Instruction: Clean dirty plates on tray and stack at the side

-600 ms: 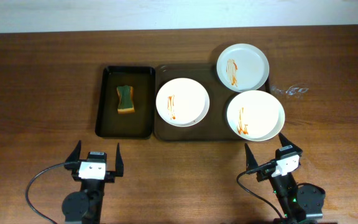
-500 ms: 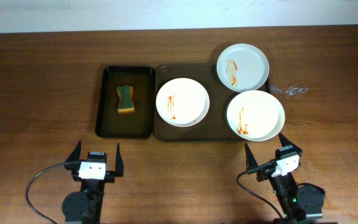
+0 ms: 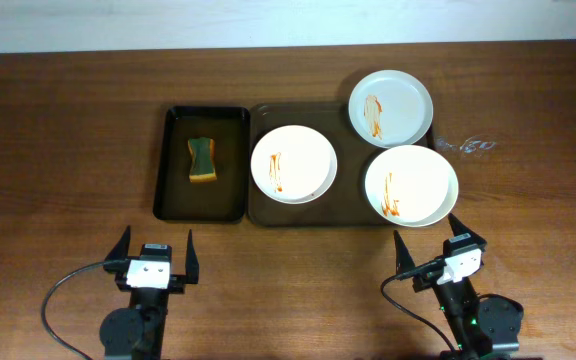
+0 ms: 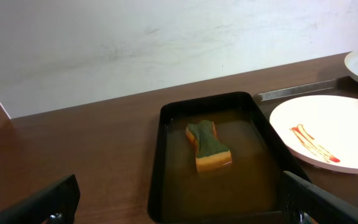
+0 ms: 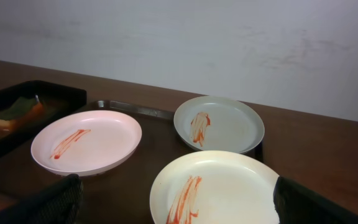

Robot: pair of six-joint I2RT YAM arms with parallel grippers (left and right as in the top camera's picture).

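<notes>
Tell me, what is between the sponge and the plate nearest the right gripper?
Another sauce-streaked plate, sitting on the brown tray; the overhead view shows it.

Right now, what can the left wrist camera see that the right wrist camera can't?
Only the left wrist camera shows the whole black tray. Only the right wrist camera shows the nearest plate, and the far plate in full. Both show the left plate with its red streaks, the brown tray under the plates, the sponge, and at least a sliver of the far plate.
</notes>
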